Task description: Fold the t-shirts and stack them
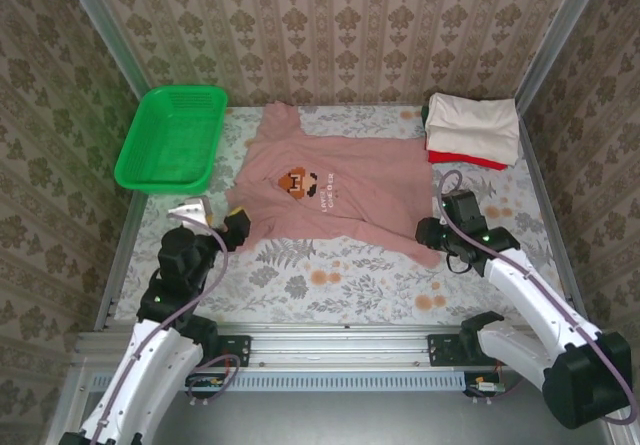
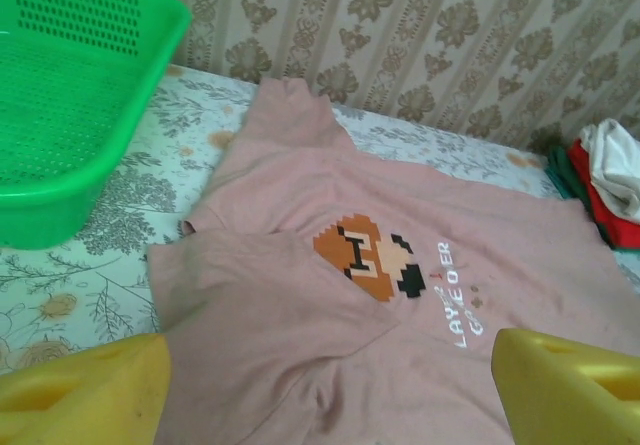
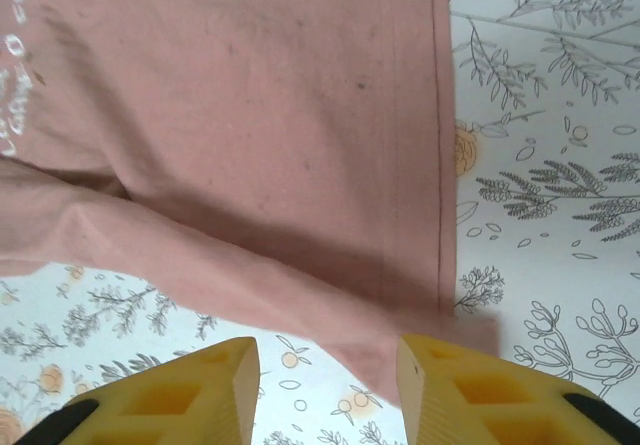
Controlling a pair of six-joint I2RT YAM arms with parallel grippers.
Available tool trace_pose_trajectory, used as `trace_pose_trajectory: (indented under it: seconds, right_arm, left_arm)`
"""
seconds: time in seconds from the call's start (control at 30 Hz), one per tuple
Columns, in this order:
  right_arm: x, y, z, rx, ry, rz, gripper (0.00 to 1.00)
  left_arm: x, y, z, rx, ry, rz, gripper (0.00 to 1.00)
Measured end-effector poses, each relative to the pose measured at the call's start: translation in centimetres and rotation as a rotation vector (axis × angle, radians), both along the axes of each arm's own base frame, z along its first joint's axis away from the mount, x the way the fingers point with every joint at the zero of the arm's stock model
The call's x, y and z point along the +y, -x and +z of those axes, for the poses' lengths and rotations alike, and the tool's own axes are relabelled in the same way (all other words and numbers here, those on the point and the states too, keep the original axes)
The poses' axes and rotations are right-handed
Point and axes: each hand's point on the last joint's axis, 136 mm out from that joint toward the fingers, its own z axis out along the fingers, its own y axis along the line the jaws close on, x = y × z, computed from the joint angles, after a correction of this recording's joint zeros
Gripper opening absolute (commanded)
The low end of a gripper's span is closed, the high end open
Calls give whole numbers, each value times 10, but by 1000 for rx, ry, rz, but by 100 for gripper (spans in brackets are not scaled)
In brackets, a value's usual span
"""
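Note:
A dusty-pink t-shirt [image 1: 330, 190] with a pixel-figure print [image 1: 293, 180] lies spread on the table, its lower edge folded over. My left gripper [image 1: 232, 227] hovers at the shirt's lower left corner. In the left wrist view that gripper [image 2: 330, 405] stands wide open, the pink shirt [image 2: 400, 265] flat beneath it. My right gripper [image 1: 432, 233] is at the shirt's lower right corner. In the right wrist view it [image 3: 325, 385] is open and a blurred corner of the pink shirt [image 3: 250, 115] hangs loose between the fingers [image 3: 480, 395]. Folded cream [image 1: 472, 125] and red [image 1: 460, 157] t-shirts sit stacked at the back right.
A green mesh basket [image 1: 172, 137] stands at the back left, also close on the left in the left wrist view as the basket [image 2: 70, 95]. The floral tablecloth [image 1: 330, 280] is bare in front of the shirt. Patterned walls enclose the table on three sides.

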Motion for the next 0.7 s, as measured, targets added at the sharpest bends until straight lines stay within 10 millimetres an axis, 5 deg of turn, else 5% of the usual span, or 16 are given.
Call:
trace_pose_trajectory:
  seconds: [0.17, 0.33, 0.5, 0.57, 0.7]
  right_arm:
    - [16, 1, 27, -60, 13, 41, 58]
    - [48, -20, 47, -127, 8, 113, 58]
    - [57, -41, -14, 26, 77, 110, 55]
    - [58, -42, -39, 91, 100, 106, 55]
    - [56, -40, -56, 126, 114, 97, 55]
  left_arm:
    - [-2, -37, -44, 275, -112, 54, 77]
    - [-3, -104, -73, 512, -219, 103, 68]
    - [10, -162, -106, 637, -246, 159, 55]
    - [13, -172, -122, 683, -253, 164, 54]
    - [9, -178, -146, 752, -267, 145, 48]
